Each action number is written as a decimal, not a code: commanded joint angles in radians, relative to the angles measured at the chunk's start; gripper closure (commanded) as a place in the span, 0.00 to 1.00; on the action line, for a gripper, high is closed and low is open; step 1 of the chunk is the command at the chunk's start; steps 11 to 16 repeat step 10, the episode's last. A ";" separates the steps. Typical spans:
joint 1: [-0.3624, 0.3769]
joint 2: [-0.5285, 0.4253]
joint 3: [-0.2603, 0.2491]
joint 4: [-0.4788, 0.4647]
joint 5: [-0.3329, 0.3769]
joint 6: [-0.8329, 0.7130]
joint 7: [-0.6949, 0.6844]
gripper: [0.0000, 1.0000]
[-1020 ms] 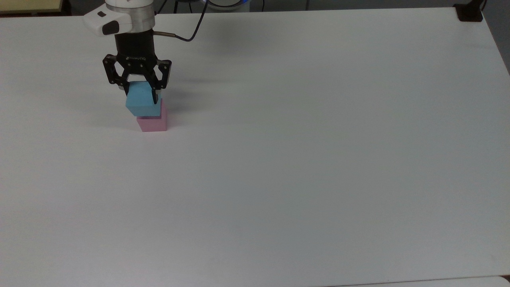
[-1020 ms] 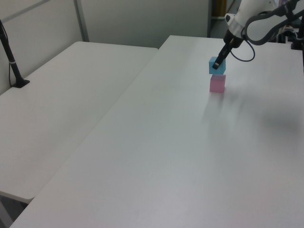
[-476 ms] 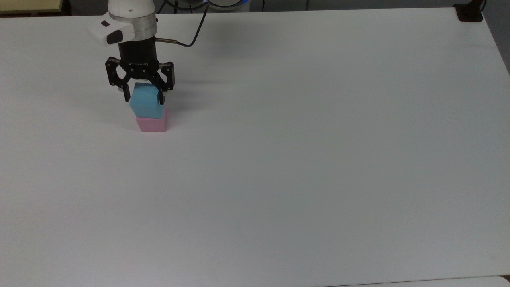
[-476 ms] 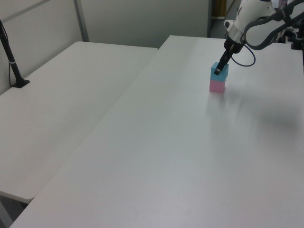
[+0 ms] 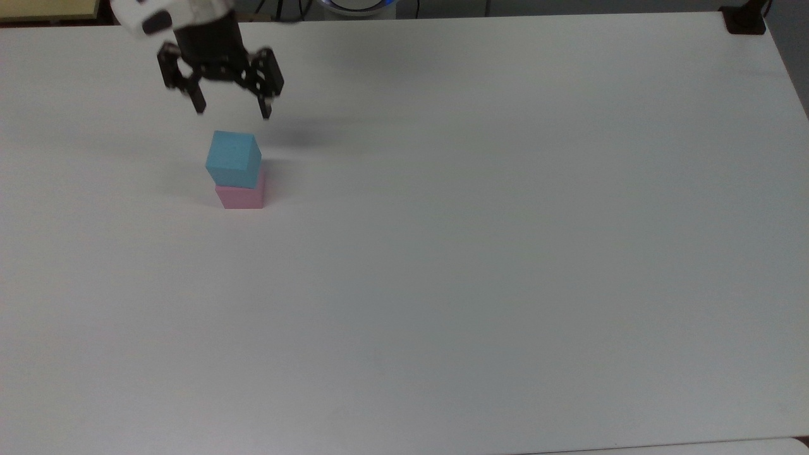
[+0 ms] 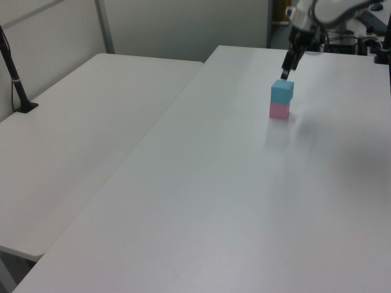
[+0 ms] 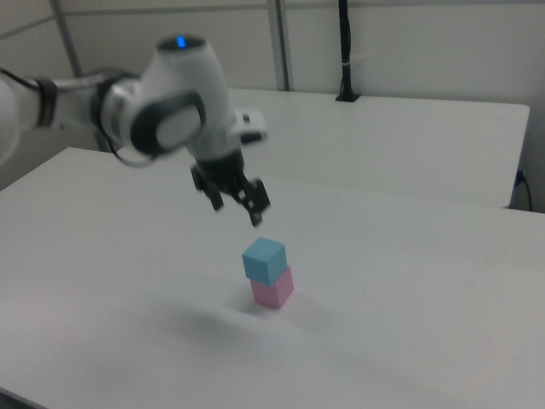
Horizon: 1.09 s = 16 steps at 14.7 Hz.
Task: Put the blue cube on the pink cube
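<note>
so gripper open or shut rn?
Open. The gripper has its fingers spread apart above the blue cube, touching nothing.

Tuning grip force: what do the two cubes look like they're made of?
The blue cube and the pink cube: matte, no glare, uniform colour, crisp edges. Looks like foam or painted wood; cannot tell which.

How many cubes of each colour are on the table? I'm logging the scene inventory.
Blue cube: 1, resting on the pink one
Pink cube: 1, on the table
Total: 2 cubes
</note>
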 commanded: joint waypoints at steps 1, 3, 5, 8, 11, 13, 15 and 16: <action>0.057 0.011 0.076 0.274 -0.119 -0.452 0.202 0.00; 0.060 0.011 0.100 0.339 -0.120 -0.553 0.198 0.00; 0.074 0.018 0.104 0.403 -0.120 -0.616 0.200 0.00; 0.086 0.041 0.100 0.445 -0.120 -0.640 0.206 0.00; 0.087 0.055 0.098 0.444 -0.117 -0.640 0.192 0.00; 0.087 0.055 0.098 0.444 -0.117 -0.640 0.192 0.00; 0.087 0.055 0.098 0.444 -0.117 -0.640 0.192 0.00; 0.087 0.055 0.098 0.444 -0.117 -0.640 0.192 0.00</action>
